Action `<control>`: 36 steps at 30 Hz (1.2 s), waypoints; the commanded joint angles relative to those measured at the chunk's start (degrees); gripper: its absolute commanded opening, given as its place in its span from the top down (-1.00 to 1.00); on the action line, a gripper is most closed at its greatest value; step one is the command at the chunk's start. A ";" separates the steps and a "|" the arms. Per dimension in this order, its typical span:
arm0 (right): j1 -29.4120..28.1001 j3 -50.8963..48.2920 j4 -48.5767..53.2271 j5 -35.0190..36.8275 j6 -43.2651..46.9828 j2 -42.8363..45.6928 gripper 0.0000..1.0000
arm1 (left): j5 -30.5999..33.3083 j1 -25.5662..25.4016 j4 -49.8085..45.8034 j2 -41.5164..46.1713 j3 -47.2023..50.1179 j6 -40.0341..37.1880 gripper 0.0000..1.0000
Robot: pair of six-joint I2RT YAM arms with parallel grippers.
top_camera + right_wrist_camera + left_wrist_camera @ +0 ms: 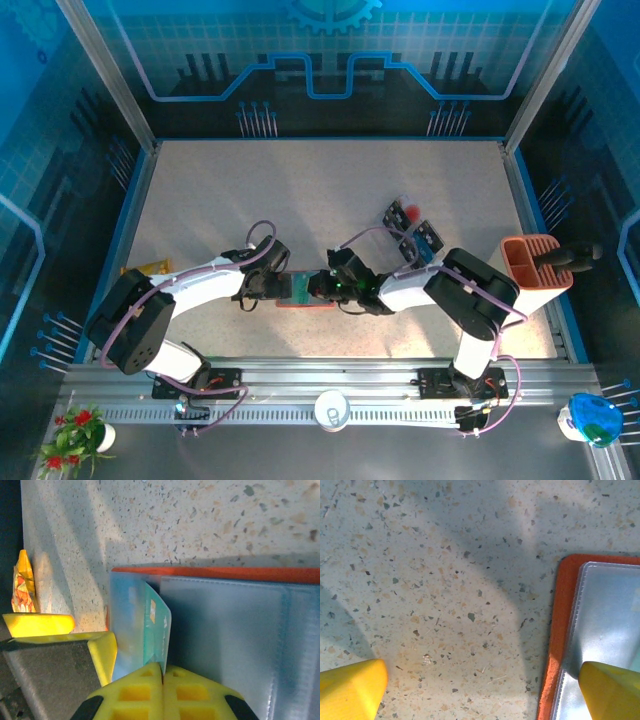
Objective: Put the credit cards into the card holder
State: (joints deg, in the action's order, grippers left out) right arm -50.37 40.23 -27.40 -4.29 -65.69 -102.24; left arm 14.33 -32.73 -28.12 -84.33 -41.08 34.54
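Table (pixel 300 190): speckled beige stone-pattern surface carrying everything listed.
Left gripper (pixel 268 286): jaws spread wide, holding nothing; one yellow fingertip (pixel 350 689) is over bare table, the other over the wallet's left edge.
Card holder (pixel 303 297): red-orange folding wallet with clear plastic pockets, lying open and flat between the two grippers.
Right gripper (pixel 162 672): closed, yellow tips pinching the teal card (pixel 156 630), a thin plastic rectangle standing tilted at a pocket.
Loose cards (pixel 425 240): dark rectangles lying flat, right of the wallet, farther back.

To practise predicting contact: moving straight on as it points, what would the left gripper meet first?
Probably the speckled table top; though one yellow finger hangs over the red-orange card holder and may touch its clear sleeve first.
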 commanded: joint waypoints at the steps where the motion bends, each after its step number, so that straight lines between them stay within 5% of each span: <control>1: -1.02 1.70 5.34 -1.84 1.56 -3.44 1.00 | 0.61 0.30 -1.70 0.00 0.76 0.44 -0.99; 6: -0.83 3.77 8.87 -3.46 4.55 -3.57 0.97 | -0.06 0.33 -2.01 1.10 0.05 0.61 -0.98; 11: 0.61 5.90 16.78 -4.35 10.63 1.60 0.44 | -0.97 0.39 -3.68 4.31 -2.57 2.07 -0.99; 15: 0.99 8.60 24.55 -2.25 15.53 5.84 0.34 | -1.62 1.26 -4.64 6.26 -3.44 4.39 -0.98; 25: 0.56 16.33 32.60 -1.16 21.94 4.41 0.79 | 0.43 3.59 -5.82 6.51 -0.84 8.43 -0.98; 36: -0.83 22.38 36.03 -0.45 24.99 -3.83 0.95 | 0.06 5.13 -4.29 1.59 1.29 9.41 -0.98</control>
State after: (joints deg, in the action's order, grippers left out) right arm -50.37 60.45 5.74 -6.00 -42.54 -104.25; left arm 14.13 -28.23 -31.83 -81.19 -40.93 43.05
